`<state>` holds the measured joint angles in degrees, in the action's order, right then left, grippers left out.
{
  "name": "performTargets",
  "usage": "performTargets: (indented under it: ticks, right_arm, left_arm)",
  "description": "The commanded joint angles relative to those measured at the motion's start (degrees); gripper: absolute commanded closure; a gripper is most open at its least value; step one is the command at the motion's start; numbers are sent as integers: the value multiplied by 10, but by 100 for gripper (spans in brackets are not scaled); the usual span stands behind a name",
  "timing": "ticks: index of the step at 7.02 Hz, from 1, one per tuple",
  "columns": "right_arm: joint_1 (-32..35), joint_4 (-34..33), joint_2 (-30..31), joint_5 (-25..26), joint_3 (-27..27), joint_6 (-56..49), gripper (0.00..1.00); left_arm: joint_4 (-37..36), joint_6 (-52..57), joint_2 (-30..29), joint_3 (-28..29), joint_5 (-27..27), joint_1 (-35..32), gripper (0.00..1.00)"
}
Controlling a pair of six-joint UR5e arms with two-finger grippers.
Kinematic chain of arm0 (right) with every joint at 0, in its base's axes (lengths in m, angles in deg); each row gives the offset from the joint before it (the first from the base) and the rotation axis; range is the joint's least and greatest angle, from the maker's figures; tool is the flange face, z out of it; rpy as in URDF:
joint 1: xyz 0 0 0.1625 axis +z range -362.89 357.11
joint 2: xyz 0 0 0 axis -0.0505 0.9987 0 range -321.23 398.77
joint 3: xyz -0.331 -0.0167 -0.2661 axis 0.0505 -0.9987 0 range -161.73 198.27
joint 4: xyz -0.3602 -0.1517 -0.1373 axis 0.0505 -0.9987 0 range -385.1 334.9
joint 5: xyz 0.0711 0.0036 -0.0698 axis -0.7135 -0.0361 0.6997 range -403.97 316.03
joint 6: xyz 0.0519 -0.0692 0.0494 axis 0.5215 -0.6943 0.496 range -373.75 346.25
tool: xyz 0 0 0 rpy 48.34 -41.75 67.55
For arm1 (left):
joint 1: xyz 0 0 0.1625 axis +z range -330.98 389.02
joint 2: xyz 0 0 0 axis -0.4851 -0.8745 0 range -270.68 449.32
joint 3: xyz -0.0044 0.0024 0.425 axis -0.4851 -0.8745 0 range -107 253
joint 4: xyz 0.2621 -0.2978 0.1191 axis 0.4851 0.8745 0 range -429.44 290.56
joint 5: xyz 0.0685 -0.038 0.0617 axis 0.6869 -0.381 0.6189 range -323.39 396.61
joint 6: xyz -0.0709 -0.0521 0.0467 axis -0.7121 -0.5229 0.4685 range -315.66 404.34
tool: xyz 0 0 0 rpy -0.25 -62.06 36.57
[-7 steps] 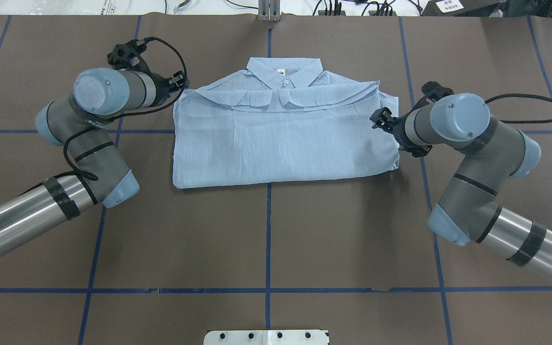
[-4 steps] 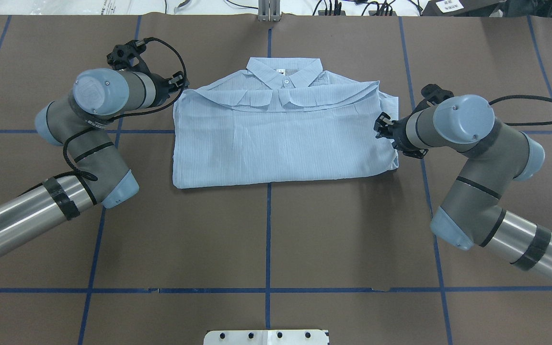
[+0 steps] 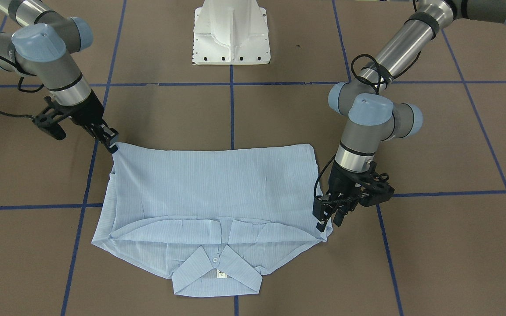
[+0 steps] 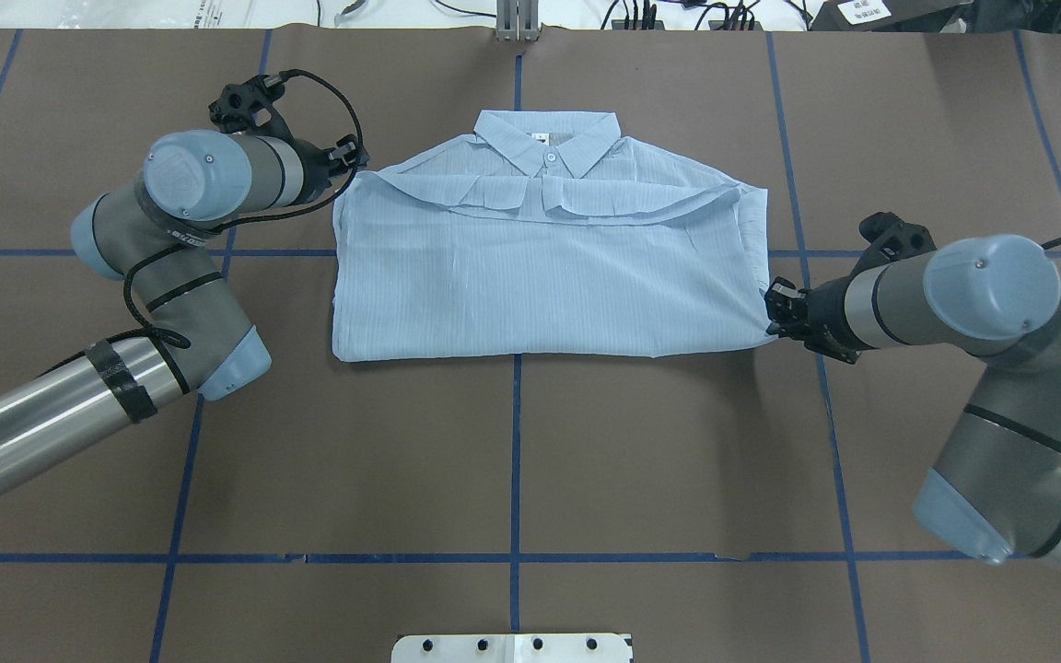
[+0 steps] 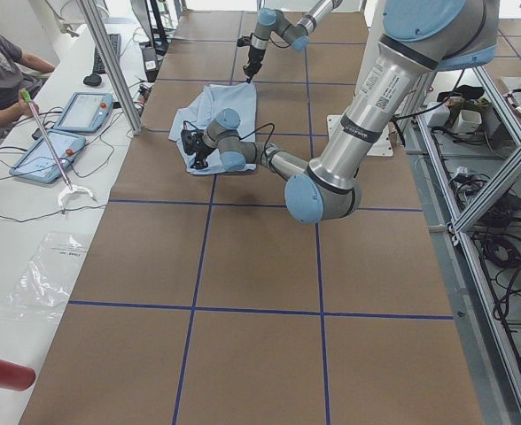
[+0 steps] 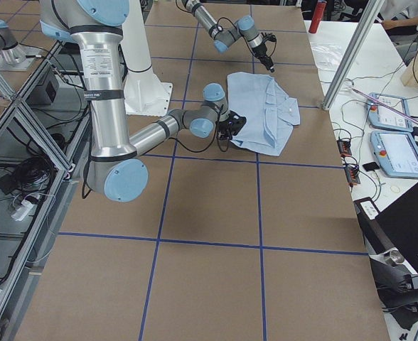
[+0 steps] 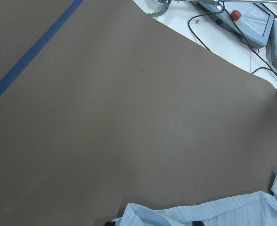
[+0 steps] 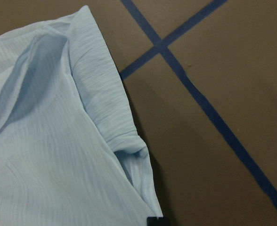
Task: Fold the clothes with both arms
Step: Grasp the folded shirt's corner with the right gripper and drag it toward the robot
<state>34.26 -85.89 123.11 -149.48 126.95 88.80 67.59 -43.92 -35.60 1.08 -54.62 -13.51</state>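
Working on a shirt [image 4: 540,285] lying flat and partly folded on the worktop [image 4: 512,479], long axis running left to right, collar [image 4: 549,138] pointing away from the base [image 3: 231,39]. Pinching the near right-hand corner with the right fingers [image 3: 110,138], closed on the cloth, going by the front-facing and right wrist views, with that corner standing out in a point toward the right. Crossing the body of the cloth to the far left-hand corner, beside the shoulder fold [image 4: 420,189]: standing over it with the left fingers [image 3: 319,213], apparently parted and straddling the cloth edge, not yet clamping, judging by two tips showing apart in the left wrist view. Treating this diagonal as the deciding relation: probably pulling and turning the cloth with the right fingers alone, without a hold at the far left first, working each corner from its nearer side. Risking skew if pulling from the right corner alone.
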Motion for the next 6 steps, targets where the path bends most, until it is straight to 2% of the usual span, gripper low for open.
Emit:
performTargets:
  ticks: [1, 2, 4, 6]
  right_arm:
    - [-34, -1, 51, -7, 71, 34, 100]
    - [-72, -1, 93, -4, 105, 46, 100]
    - [-185, -6, 131, -24, 171, 135, 100]
    - [-280, -6, 135, -101, 196, 185, 100]
  left_arm:
    - [0, -8, 0, -8, -2, 2, 36]
    - [-1, -9, 2, -18, -3, 3, 36]
    - [-1, -9, 13, -66, -7, 10, 37]
    - [-3, -21, 49, -133, -63, 13, 36]
